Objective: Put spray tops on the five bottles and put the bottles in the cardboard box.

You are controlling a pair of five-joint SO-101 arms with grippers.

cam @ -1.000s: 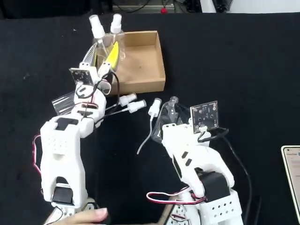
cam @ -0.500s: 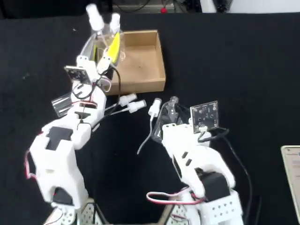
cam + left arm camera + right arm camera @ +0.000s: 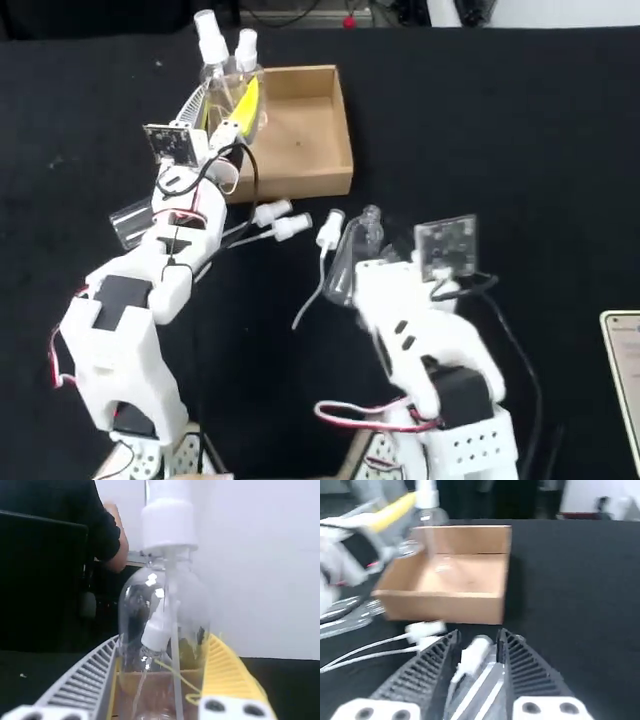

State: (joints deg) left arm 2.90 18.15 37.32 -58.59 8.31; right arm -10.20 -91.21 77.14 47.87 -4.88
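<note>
At the far left corner of the cardboard box (image 3: pixel 300 135), your left gripper (image 3: pixel 228 92) is clamped on a capped bottle (image 3: pixel 212 60). Its grey finger (image 3: pixel 192 105) is on the left of the clear body and its yellow finger (image 3: pixel 246 102) on the right. In the left wrist view you see that bottle upright between the fingers, white spray head uppermost. A second capped bottle (image 3: pixel 246 62) stands just beside it on the right. You cannot tell whether either one is inside the box or only at its wall.

Nearer to you, around the middle of the black table (image 3: pixel 520 150), your right gripper (image 3: pixel 477 635) is part shut and empty above an open bottle (image 3: pixel 362 235). It lies with its uncapped neck pointing far, toward the box. A loose spray top (image 3: pixel 330 230) lies just left of that neck, and its thin tube (image 3: pixel 310 295) trails near and left across the table. In the right wrist view the white head shows between the two grey fingers (image 3: pixel 432 670), right by the bottle's mouth. Whether it touches the bottle, you cannot tell.

Two more spray tops (image 3: pixel 272 212) lie side by side between the box's near wall and the left arm, their tubes running left. A clear bottle (image 3: pixel 132 222) lies on the table just left of that arm. A tablet (image 3: pixel 622 360) shows at the right edge.
</note>
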